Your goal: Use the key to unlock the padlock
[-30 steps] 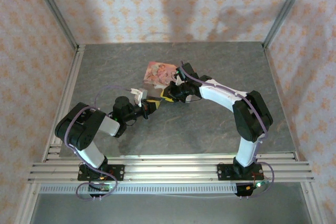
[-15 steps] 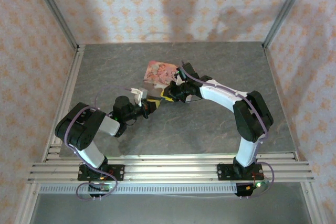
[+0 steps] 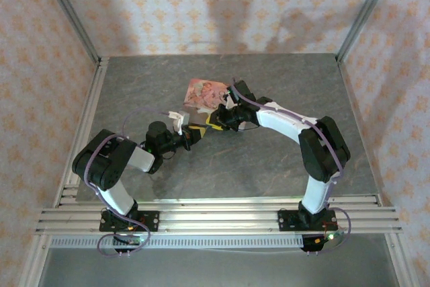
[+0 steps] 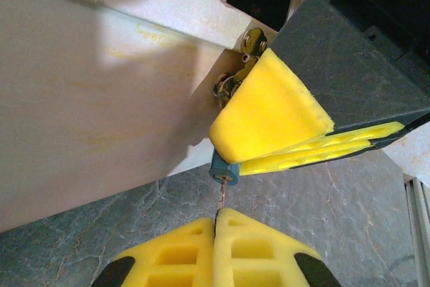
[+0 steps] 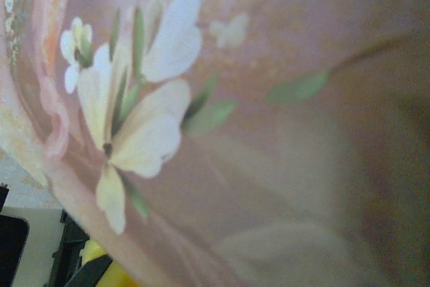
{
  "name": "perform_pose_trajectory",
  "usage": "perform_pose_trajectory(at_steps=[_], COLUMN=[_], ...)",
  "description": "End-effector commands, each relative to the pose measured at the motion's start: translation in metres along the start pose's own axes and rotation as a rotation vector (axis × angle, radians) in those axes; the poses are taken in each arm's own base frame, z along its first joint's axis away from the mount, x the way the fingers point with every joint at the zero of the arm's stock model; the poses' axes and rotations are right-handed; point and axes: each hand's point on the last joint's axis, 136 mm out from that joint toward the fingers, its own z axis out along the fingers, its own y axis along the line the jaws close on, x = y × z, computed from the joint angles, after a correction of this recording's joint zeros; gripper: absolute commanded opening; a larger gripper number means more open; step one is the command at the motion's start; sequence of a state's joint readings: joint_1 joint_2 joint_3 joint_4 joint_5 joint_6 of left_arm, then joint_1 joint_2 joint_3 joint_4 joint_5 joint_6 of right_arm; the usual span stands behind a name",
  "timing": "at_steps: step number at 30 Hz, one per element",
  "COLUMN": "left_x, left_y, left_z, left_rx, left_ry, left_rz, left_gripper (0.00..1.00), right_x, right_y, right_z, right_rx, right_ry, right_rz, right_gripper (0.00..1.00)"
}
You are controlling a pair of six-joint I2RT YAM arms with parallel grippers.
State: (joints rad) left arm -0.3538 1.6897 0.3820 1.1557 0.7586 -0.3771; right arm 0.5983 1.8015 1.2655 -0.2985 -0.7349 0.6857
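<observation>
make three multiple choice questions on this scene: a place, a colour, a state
1. Where is the padlock? A flat on the table; B between the pads of the right claw; C on the rail.
2. Padlock body colour? A red; B blue; C green.
3. The left claw is: A wide open; B shut, empty; C shut on the key.
Answers: B, yellow pads pinch it beside the box; B, blue shows under the pad; C, the key sticks out of its closed tips.
</observation>
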Motion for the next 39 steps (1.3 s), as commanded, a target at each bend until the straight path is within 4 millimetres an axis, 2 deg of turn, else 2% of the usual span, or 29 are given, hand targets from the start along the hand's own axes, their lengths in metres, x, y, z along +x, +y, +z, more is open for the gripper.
perform_pose_trajectory(at_steps=[1, 13, 20, 26, 34, 39], left_x=[-0.025, -0.025, -0.019, -0.018, -0.034, -0.039], left_y=[-0.015, -0.022, -0.021, -0.020, -0.025, -0.024], left_z=[0.007, 0.013, 0.014, 0.012, 0.015, 0.005], left_rx=[0.067, 0.137, 0.149, 0.141, 0.160, 0.105], left_ry=[-0.059, -0.045, -0.024, -0.028, -0.065, -0.102], left_rz=[0.046, -0.053, -0.078, -0.080, -0.095, -0.065], left_gripper=[0.00, 0.00, 0.00, 0.00, 0.00, 0.00], right_x=[0.028, 0.032, 0.032, 0.030, 0.034, 0.033], right_y=[0.010, 0.006, 0.000, 0.003, 0.002, -0.004], right_z=[-0.005, -0.001, 0.002, 0.001, 0.000, 0.001], right_rx=[-0.059, -0.071, -0.055, -0.069, -0.079, -0.054], right_ry=[0.112, 0.128, 0.117, 0.109, 0.117, 0.109], right_rz=[-0.019, -0.069, -0.065, -0.055, -0.041, -0.002], right_gripper=[0.00, 0.00, 0.00, 0.00, 0.00, 0.00])
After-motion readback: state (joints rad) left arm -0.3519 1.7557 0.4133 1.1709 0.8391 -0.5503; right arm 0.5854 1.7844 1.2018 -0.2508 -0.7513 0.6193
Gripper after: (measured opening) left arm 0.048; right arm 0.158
